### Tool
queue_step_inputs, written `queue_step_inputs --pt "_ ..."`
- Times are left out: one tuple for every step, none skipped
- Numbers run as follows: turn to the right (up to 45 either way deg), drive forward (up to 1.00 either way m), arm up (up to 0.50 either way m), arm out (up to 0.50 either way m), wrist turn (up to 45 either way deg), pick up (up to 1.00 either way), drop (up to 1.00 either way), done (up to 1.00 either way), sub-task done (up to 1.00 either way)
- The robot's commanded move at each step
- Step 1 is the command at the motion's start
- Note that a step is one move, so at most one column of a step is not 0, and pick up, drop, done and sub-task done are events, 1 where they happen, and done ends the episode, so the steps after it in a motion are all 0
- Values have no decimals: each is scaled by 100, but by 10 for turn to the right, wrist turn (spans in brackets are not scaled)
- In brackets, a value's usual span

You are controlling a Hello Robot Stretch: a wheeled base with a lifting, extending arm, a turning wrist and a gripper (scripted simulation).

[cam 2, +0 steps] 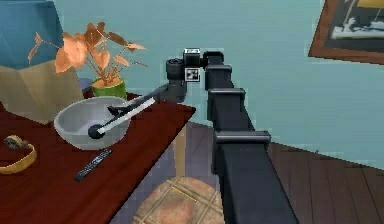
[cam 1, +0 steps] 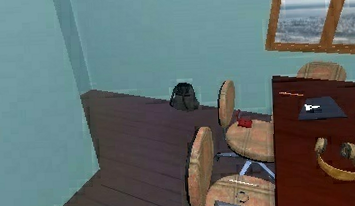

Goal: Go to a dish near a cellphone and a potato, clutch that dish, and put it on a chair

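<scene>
Nearest the lens, the arm [cam 2: 240,150] is seen as a dark bar reaching out over the desk [cam 2: 150,130]. At its far end the fingers [cam 2: 128,112] are slanted down into the grey dish [cam 2: 68,135], their tips lost against its inner wall. Since the dish is stood on the desk behind them, it cannot be told whether anything is held.

The dish is placed near the desk's edge, in front of a potted plant [cam 2: 100,60] and beside a tall blue shape [cam 2: 30,50]. A slim dark thing [cam 2: 93,165] is laid just beside the dish, toward the camera, and a tan ring-shaped thing [cam 2: 15,155] is found at the arm side view's left edge. Below the desk's edge, beside the arm, the woven seat of a chair [cam 2: 175,205] is glimpsed.

The dish is judged stiff, smooth and likely slippery, fairly light yet breakable if dropped. Its rim is thought the best place to be taken, with one finger inside the wall and one outside, so that the round body is not squeezed out. It should be kept level while carried to the chair
</scene>
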Motion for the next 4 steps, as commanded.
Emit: queue_step_inputs --pt "0 0 0 0 450 0 0 0 0" --pt "0 0 0 0 390 0 0 0 0" --pt "0 0 -38 0 0 0 0 0 0" --pt "0 0 -32 0 0 0 0 0 0"
